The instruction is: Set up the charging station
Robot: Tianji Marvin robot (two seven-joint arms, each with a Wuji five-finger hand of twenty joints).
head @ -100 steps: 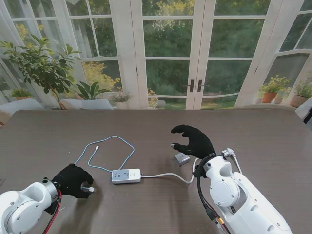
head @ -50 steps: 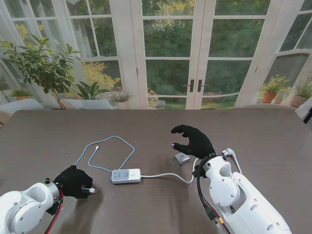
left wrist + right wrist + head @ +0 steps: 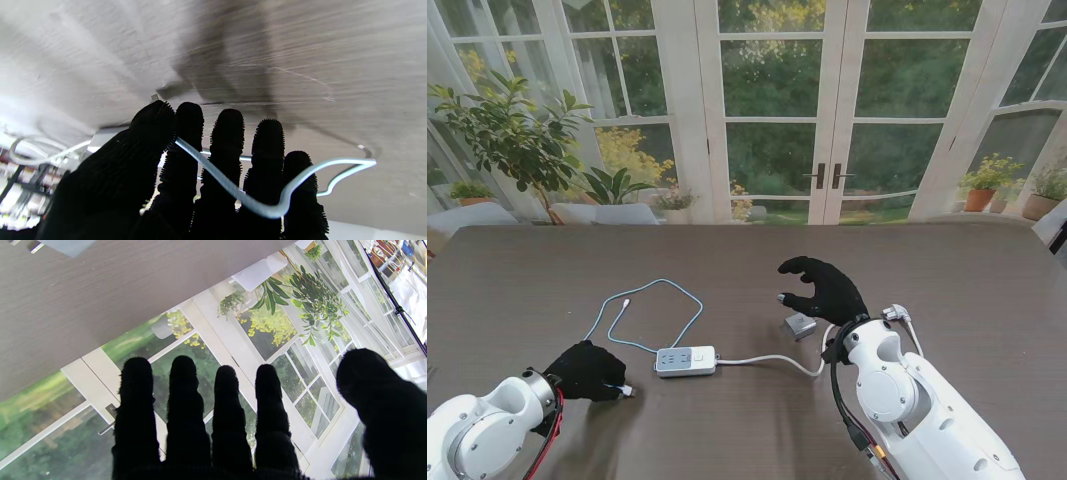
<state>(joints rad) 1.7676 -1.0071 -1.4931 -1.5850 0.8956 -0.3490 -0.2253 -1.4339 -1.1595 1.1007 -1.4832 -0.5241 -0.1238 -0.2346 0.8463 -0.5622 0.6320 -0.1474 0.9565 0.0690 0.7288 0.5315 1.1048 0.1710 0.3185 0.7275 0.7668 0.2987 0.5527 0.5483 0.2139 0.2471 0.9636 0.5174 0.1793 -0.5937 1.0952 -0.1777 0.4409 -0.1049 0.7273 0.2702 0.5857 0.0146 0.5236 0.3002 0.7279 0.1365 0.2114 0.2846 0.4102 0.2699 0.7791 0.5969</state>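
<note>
Since a second ago my left hand [image 3: 587, 371] has carried the pinched cable [image 3: 233, 190] plug toward the power strip [image 3: 686, 360] on the desk [image 3: 947, 270]; its thin end could slip. Right hand [image 3: 824, 288] hovers open over the adapter [image 3: 801, 325].

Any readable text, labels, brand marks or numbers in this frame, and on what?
None can be read.
power strip: only sockets show, any marking too small to make out.
small grey adapter: no legible print.
cable across the left hand fingers: unmarked.
</note>
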